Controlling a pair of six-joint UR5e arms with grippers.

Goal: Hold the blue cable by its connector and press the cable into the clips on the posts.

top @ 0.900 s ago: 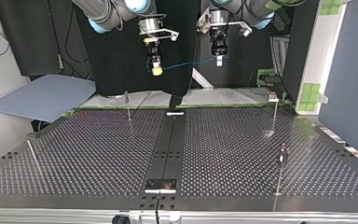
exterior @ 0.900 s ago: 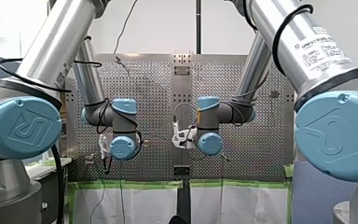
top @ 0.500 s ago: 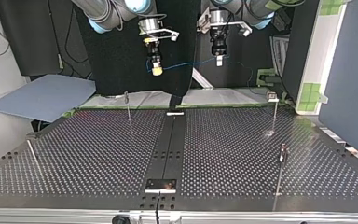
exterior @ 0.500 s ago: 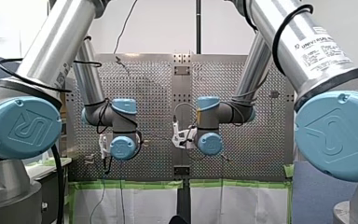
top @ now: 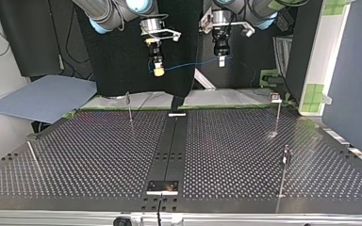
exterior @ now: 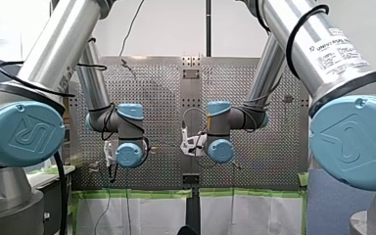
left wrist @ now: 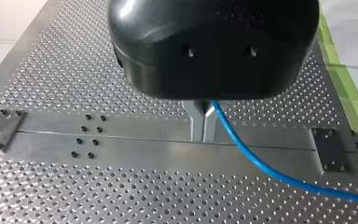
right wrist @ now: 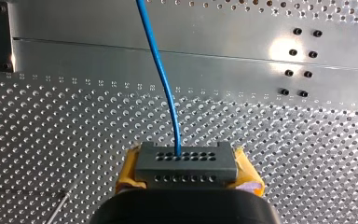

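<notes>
High above the perforated table (top: 99, 155), a thin blue cable (top: 188, 65) spans between both grippers. My right gripper (top: 158, 71) at the top view's left is shut with its yellow pads (right wrist: 129, 168) on the cable's grey connector (right wrist: 186, 168); the cable (right wrist: 161, 70) leaves it forward. My left gripper (top: 221, 61) is shut: its metal fingers (left wrist: 196, 121) pinch the cable (left wrist: 261, 163), which trails off to one side. Thin posts stand on the table: one far left (top: 129, 106), one far right (top: 277, 113) and one nearer right (top: 285, 169). Both grippers hang well above them.
A dark centre strip (top: 169, 146) runs down the table with a small plate (top: 162, 187) at its near end. A thin leaning rod (top: 33, 157) stands at the top view's near left. A blue-grey sheet (top: 42, 96) lies beyond the table's left corner.
</notes>
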